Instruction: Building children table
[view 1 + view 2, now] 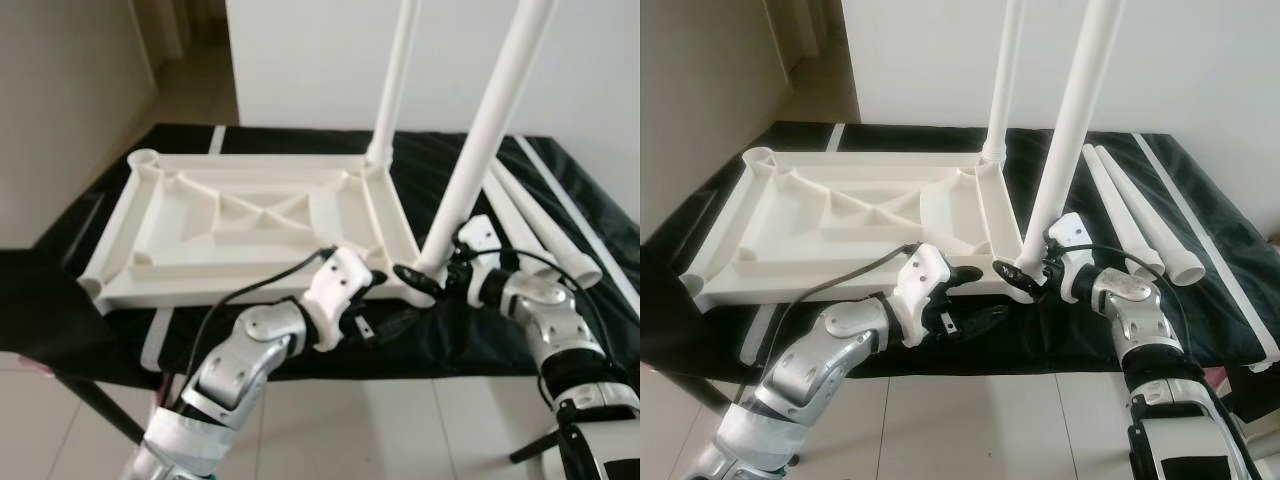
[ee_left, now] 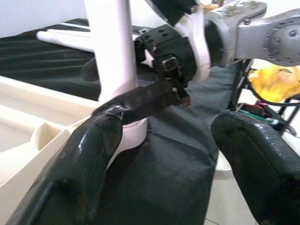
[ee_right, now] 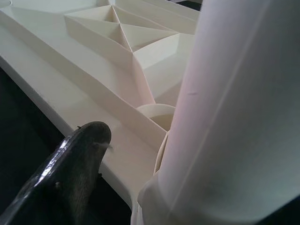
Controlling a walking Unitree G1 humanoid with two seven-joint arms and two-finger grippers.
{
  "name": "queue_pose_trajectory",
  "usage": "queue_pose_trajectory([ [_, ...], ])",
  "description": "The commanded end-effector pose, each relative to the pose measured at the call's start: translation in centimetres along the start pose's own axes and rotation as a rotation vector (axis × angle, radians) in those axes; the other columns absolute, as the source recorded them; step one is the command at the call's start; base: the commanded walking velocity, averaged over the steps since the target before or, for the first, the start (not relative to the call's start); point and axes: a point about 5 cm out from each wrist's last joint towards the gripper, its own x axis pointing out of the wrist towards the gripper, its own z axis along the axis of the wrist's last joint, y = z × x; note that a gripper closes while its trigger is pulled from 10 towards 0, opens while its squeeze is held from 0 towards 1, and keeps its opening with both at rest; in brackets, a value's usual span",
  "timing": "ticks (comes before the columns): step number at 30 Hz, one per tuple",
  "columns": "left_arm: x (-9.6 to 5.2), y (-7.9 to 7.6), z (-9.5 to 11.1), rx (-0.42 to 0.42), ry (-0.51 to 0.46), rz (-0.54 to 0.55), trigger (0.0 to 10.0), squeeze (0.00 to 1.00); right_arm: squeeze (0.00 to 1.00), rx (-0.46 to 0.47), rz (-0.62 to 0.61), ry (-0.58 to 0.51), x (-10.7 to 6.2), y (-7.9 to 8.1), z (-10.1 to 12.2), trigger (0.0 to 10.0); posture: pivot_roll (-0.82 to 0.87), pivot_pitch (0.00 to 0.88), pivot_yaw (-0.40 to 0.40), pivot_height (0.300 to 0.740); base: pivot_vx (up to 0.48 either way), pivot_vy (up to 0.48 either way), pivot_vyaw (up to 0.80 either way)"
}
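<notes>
A white table top (image 1: 250, 292) lies upside down on a black cloth (image 1: 470, 340). Two white legs stand upright in its right corners: the far leg (image 1: 395, 70) and the near leg (image 1: 490, 120). My right gripper (image 1: 420, 280) is open around the base of the near leg, with one finger (image 2: 145, 101) across the socket (image 2: 133, 133) and the leg (image 3: 234, 117) close against the wrist camera. My left gripper (image 1: 985, 293) is open just left of that corner, at the table top's front rim, with nothing between its fingers (image 2: 79, 164).
Two loose white legs (image 1: 530, 225) lie on the cloth right of the table top. A white wall (image 1: 320, 60) rises behind it. Pale floor tiles (image 1: 400, 430) run along the cloth's near edge, and dark stand legs (image 1: 535, 445) are at the right.
</notes>
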Motion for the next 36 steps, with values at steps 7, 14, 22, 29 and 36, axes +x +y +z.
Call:
queue_pose_trajectory([
  [7,0.0,0.2,0.1,0.013,0.002,0.002,10.0,0.0,0.0,-0.001,0.012,0.022,0.2,-0.1,-0.4,0.0,-0.01,0.0,-0.039,0.74,0.0,0.0,0.0],
  [14,0.1,0.1,0.0,0.016,0.007,-0.016,10.0,0.0,0.0,0.008,-0.02,0.043,0.0,-0.3,-1.0,10.0,-0.03,0.0,-0.035,0.74,0.0,0.0,0.0],
  [22,-0.5,0.1,-0.7,0.018,0.034,-0.021,10.0,0.0,0.0,0.006,-0.076,0.062,-0.2,-0.4,-1.6,10.0,-0.03,0.0,-0.032,0.74,0.0,0.0,0.0],
  [29,-0.7,0.1,-0.8,0.016,0.039,-0.019,10.0,0.0,0.0,0.049,-0.184,0.051,-0.5,-0.8,-1.9,10.0,-0.03,0.0,-0.034,0.74,0.0,0.0,0.0],
  [36,-0.8,-0.3,-1.0,0.005,0.045,-0.027,10.0,0.0,0.0,0.1,-0.342,0.018,-0.4,-0.1,-1.8,10.0,-0.04,0.0,-0.031,0.74,0.0,0.0,0.0],
])
